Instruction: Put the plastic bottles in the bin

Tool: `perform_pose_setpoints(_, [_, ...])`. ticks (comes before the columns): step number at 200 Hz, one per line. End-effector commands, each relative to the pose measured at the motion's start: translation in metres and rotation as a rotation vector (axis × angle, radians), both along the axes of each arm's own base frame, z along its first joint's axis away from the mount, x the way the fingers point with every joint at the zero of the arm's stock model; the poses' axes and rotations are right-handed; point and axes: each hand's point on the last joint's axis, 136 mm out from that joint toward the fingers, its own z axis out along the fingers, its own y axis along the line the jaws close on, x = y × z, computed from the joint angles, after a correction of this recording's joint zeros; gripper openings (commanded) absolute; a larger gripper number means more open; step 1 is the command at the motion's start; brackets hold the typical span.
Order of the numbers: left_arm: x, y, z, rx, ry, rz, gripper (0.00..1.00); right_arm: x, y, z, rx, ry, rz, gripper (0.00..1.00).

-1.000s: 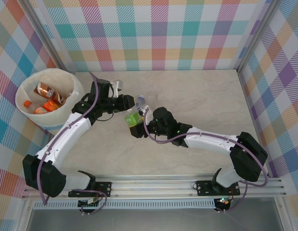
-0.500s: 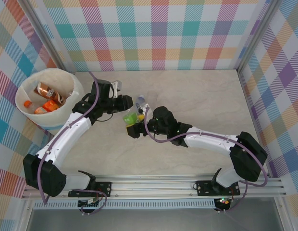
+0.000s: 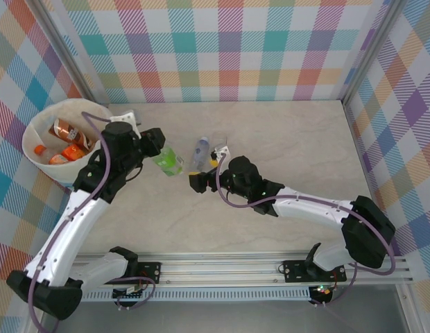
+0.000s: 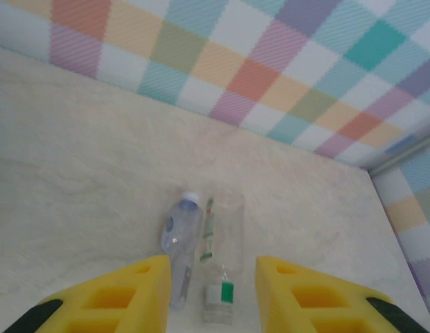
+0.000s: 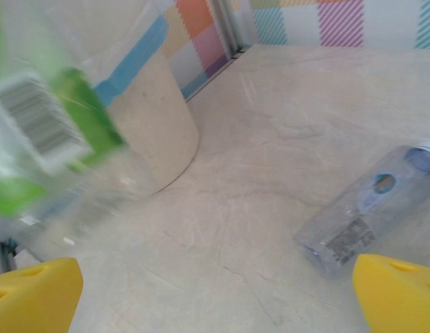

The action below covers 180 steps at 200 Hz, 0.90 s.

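Tabletop [image 3: 298,139] lies bare from the middle out to the right wall and back to the far wall, the widest room for moving. The checked walls [image 3: 229,48] close the far, left and right sides, with a metal post [image 3: 373,52] at the far right corner and a rail [image 3: 222,267] along the near edge where both arm bases sit.

The bin [image 3: 62,102] stands in the far left corner, close against the left wall, with several orange- and brown-labelled bottles [image 3: 68,132] already lying inside. The left arm rises just in front of the bin's near side, so the space there is tight.

The left gripper [image 3: 160,150] sits just right of the bin's rim, clamped on a green-labelled bottle [image 3: 169,161] that juts from its end toward the middle of the table. That bottle is beside the bin, not over its opening. In the right wrist view it shows large and blurred in front of the bin wall.

The right gripper [image 3: 196,182] is just to the right of that bottle and apart from it, its fingers spread wide and holding nothing.

Two loose bottles lie side by side just beyond the right gripper: a blue-capped clear bottle [image 3: 200,150] and a second clear bottle [image 3: 218,148] close beside it on the right.
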Motion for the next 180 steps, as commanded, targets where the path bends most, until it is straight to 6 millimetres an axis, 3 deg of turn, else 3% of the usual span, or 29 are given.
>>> perform_pose_setpoints(1, [-0.008,0.044,0.030,0.046,-0.088,0.203,0.00,0.015,-0.016,0.005,0.022,-0.014,-0.118,1.00])
perform_pose_setpoints(59, [-0.025,0.118,0.118,0.194,-0.323,0.560,0.00,0.016,-0.010,0.001,0.002,0.017,-0.104,1.00])
perform_pose_setpoints(93, [-0.033,0.165,0.146,0.228,-0.361,0.741,0.00,0.015,-0.016,-0.001,-0.012,0.020,-0.121,1.00])
perform_pose_setpoints(123, [-0.024,0.197,0.141,0.237,-0.279,0.786,0.00,0.013,-0.022,-0.004,-0.028,0.024,-0.134,1.00])
perform_pose_setpoints(180, [0.015,0.242,0.098,0.070,-0.137,0.760,0.00,0.011,-0.027,-0.004,-0.027,0.037,-0.142,1.00])
